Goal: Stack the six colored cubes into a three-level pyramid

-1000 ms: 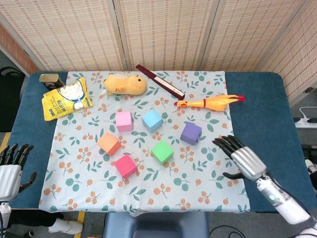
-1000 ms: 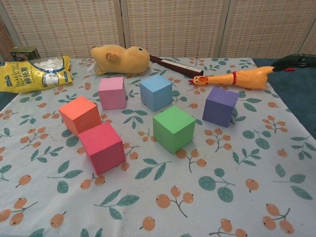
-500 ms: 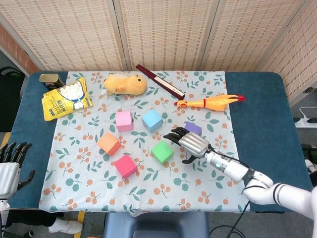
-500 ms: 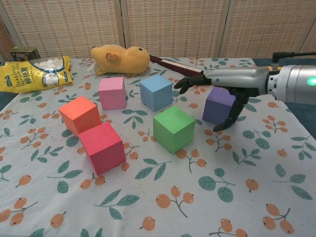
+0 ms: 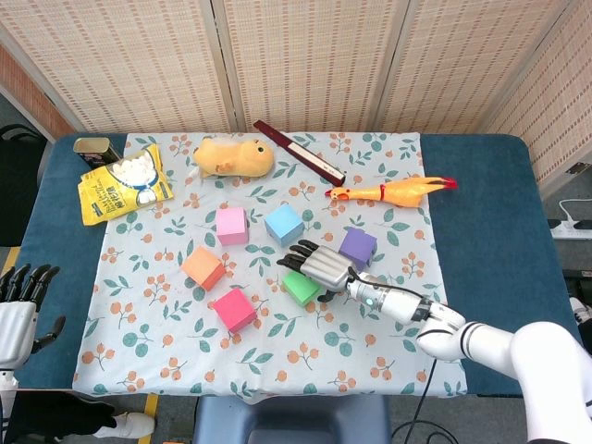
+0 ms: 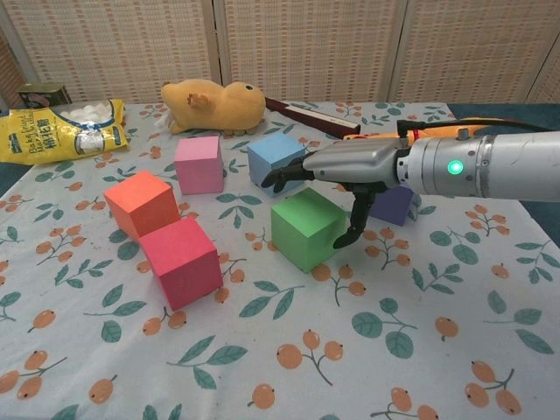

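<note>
- Landmark for all places: green cube (image 6: 307, 228), near the middle of the flowered cloth (image 6: 420, 350) on the blue table (image 5: 499, 213).
- Left hand (image 5: 18, 310): at the near left table edge, well left of the green cube, seen in the head view only. Fingers apart and level, pointing forward, holding nothing.
- Red cube (image 6: 181, 262): nearer than the green cube and to its left, flat on the cloth.
- Right hand (image 6: 337, 171): palm down over the green cube, fingers stretched leftward above its top, thumb hanging down beside its right face. Fingers spread, nothing held; whether thumb or palm touches the cube, cannot tell.
- Orange cube (image 6: 142, 203): left of the green cube, just behind the red one.
- Purple cube (image 6: 395, 203): right of the green cube and slightly farther, partly hidden by the right wrist in the chest view.
- Blue cube (image 6: 273, 159): behind the green cube, just past the right hand's fingertips.
- Pink cube (image 6: 198, 164): behind and left of the green cube, beside the blue one.
- All six cubes lie singly on the cloth, none stacked.
- Rubber chicken (image 5: 393, 191): far right of the green cube.
- Yellow plush toy (image 6: 214, 105) and dark red stick (image 5: 298, 153): far behind.
- Yellow snack bag (image 5: 122, 185) and tin (image 5: 95, 149): far left.
</note>
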Controlling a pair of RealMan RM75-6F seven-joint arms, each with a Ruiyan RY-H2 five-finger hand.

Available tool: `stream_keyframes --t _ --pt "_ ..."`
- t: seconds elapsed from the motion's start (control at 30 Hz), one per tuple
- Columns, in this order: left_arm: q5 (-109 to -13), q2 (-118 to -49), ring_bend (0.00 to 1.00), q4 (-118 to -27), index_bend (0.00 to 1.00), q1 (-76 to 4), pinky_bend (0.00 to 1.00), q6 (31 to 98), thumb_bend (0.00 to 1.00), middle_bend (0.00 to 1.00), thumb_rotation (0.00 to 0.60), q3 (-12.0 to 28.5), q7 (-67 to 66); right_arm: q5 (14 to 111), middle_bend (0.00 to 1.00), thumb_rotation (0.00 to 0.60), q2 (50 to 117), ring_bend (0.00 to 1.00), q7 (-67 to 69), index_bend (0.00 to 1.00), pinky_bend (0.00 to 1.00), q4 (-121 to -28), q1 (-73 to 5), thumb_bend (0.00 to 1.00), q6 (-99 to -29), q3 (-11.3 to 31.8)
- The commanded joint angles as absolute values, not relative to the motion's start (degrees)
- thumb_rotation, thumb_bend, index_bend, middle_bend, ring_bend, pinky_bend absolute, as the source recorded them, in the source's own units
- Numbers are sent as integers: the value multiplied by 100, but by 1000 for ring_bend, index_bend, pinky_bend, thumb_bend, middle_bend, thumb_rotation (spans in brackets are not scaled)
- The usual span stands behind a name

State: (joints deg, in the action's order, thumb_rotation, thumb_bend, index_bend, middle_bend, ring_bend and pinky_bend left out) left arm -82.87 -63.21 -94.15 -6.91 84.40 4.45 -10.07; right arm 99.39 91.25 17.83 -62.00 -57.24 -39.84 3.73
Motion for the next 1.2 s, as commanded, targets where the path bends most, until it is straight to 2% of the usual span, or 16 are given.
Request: stream_keyframes --t 0.03,0.1,0.27,0.53,0.77,0.97,1.2 --pt "-8297 -6339 60 -9377 136 -680 29 8453 333 122 600 432 -977 9753 210 600 9305 0 1761 169 59 -6074 -5706 5 -4042 379" --pt "-8306 -6345 60 -9353 136 -680 29 8448 333 122 600 422 -955 9560 298 600 9445 15 1703 229 60 -6017 -5641 22 -4098 433" --pt "-8372 -6362 60 -9310 136 -659 29 8518 333 122 600 411 -879 8942 395 600 9640 71 1279 288 62 -6167 -5466 98 -4223 740" --pt "-8480 -6404 60 -9215 136 -667 29 8539 333 122 600 376 -770 6962 409 600 9965 82 -589 299 62 -6945 -5306 98 -4237 1545" --pt "-8521 -6436 60 -9126 136 -684 29 8526 334 122 600 367 -651 5324 409 600 10536 85 -2167 293 62 -7100 -5509 98 -4622 1807" --pt "-8540 -6460 60 -9050 136 -680 28 8514 334 123 600 343 -562 4500 410 600 11015 85 -2943 302 56 -6925 -5749 99 -5071 1985" --pt "-8546 -6466 60 -9002 136 -661 29 8530 333 122 600 329 -477 4102 410 600 11233 85 -3313 281 54 -6735 -5901 99 -5289 2093"
